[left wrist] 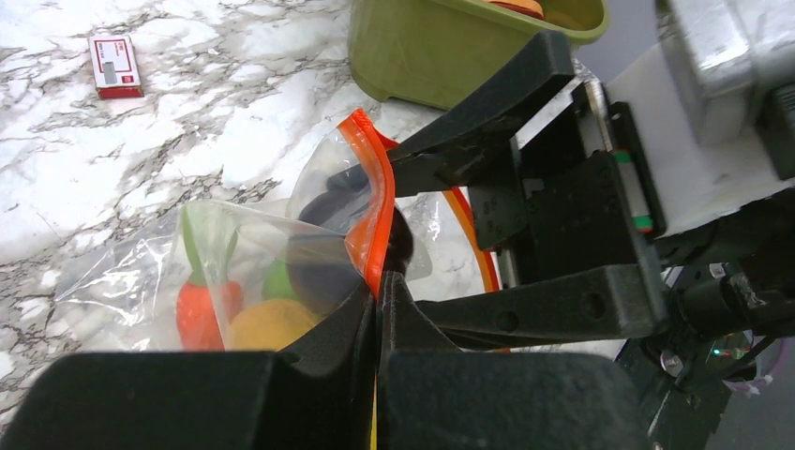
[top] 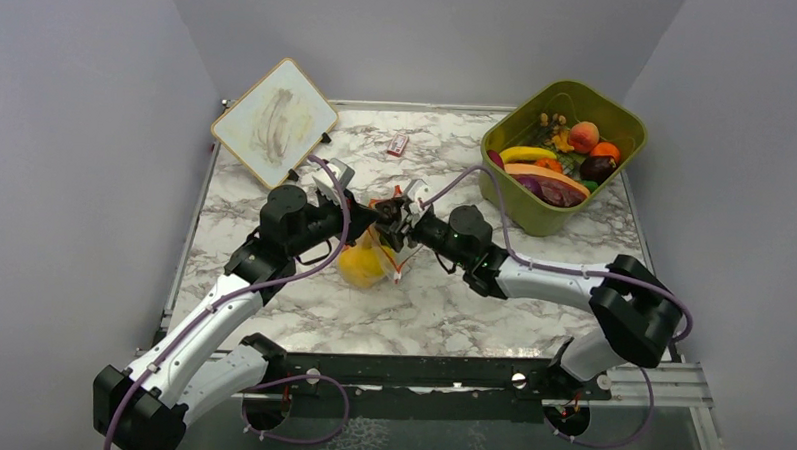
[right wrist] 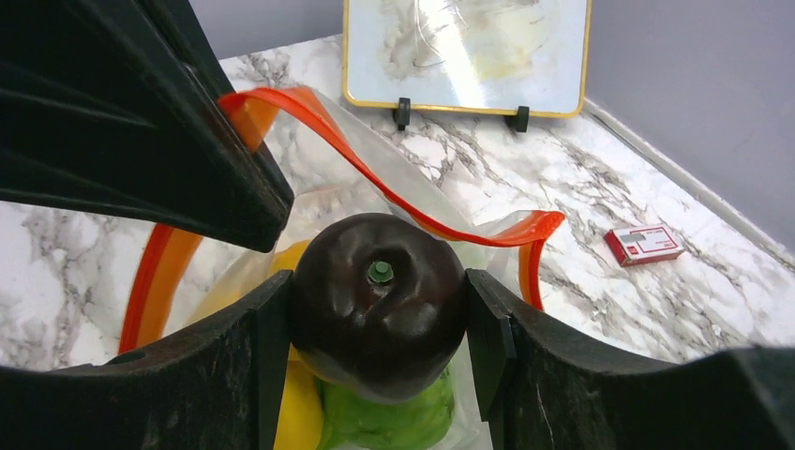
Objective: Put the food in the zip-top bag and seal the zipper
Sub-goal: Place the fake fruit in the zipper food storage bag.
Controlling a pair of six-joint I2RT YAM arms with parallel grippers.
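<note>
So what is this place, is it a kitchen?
More likely a robot test booth: plain grey walls box in a marble-look table, two robot arms stand at its edge, and the green tub holds toy food.

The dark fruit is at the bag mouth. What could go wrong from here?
The zipper curls across the mouth beside the dark purple fruit held by the right gripper; released, the fruit might catch it and roll out. The left gripper pinches only one edge of the zip-top bag, so a push could tug it free.
</note>
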